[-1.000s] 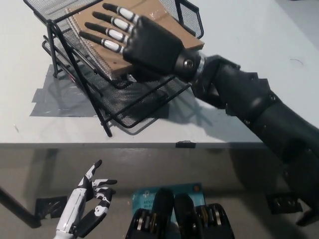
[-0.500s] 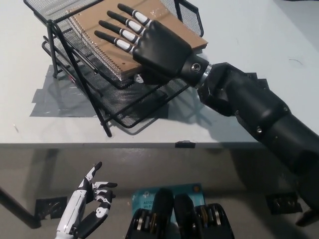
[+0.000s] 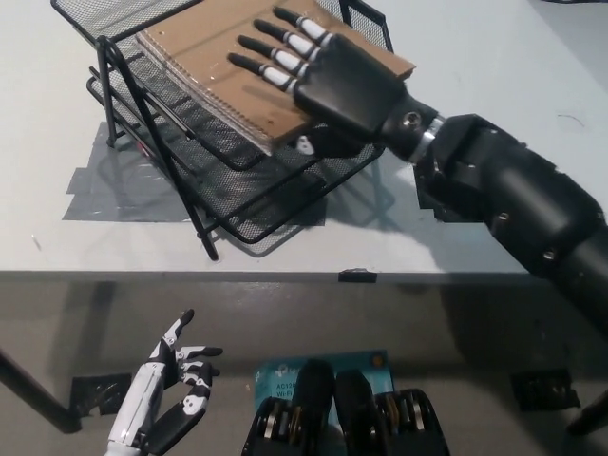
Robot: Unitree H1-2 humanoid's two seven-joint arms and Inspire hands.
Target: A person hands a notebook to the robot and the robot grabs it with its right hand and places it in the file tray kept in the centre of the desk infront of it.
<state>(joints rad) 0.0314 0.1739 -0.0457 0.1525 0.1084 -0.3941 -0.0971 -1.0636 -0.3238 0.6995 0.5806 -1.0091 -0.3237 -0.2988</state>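
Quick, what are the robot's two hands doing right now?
Left hand: open, holding nothing, low beside the desk.
Right hand: open on the notebook, over the file tray.

Few words or numbers can be read here. A blue card (image 3: 323,366) lies on the floor at the bottom and has some small print on it, including "AC120" and "Wi-Fi".
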